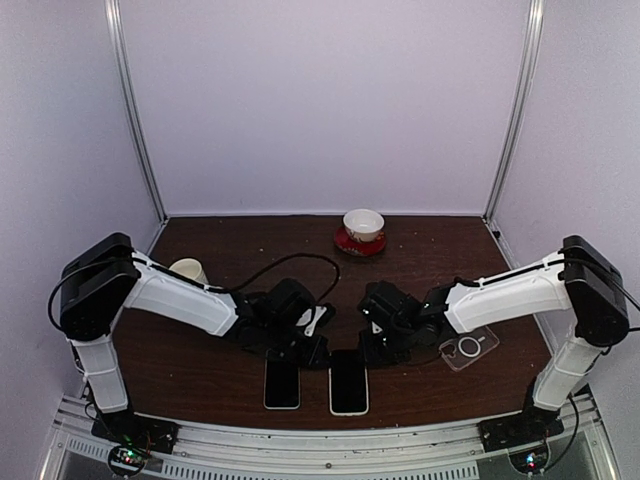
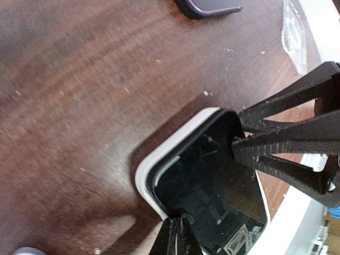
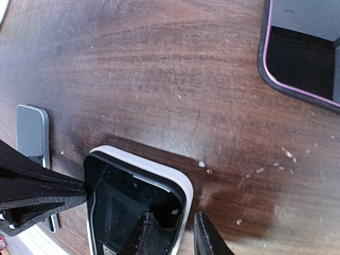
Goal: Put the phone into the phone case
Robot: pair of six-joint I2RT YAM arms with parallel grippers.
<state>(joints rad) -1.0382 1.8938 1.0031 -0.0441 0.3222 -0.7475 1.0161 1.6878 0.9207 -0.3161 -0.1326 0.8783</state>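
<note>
The phone (image 1: 349, 384) lies screen-up near the table's front edge. It sits inside the white phone case (image 3: 141, 161), and a thin pale strip shows along its top edge. In the right wrist view my right gripper (image 3: 173, 217) straddles the case's side wall, with one finger over the black screen (image 3: 127, 196) and one outside the rim. In the left wrist view my left gripper (image 2: 179, 224) is shut, its tips pressing on the rim (image 2: 146, 175) beside the screen (image 2: 212, 186). The right arm's fingers (image 2: 276, 151) touch the opposite corner. In the top view the two grippers (image 1: 318, 350) (image 1: 372, 350) meet over the phone's far end.
A second, grey-edged phone (image 1: 282, 381) lies just left of the cased one. A dark, purple-rimmed phone (image 3: 300, 58) rests farther back. A clear case (image 1: 468, 347) lies to the right. A bowl on a red saucer (image 1: 363, 229) and a cup (image 1: 188, 270) stand behind.
</note>
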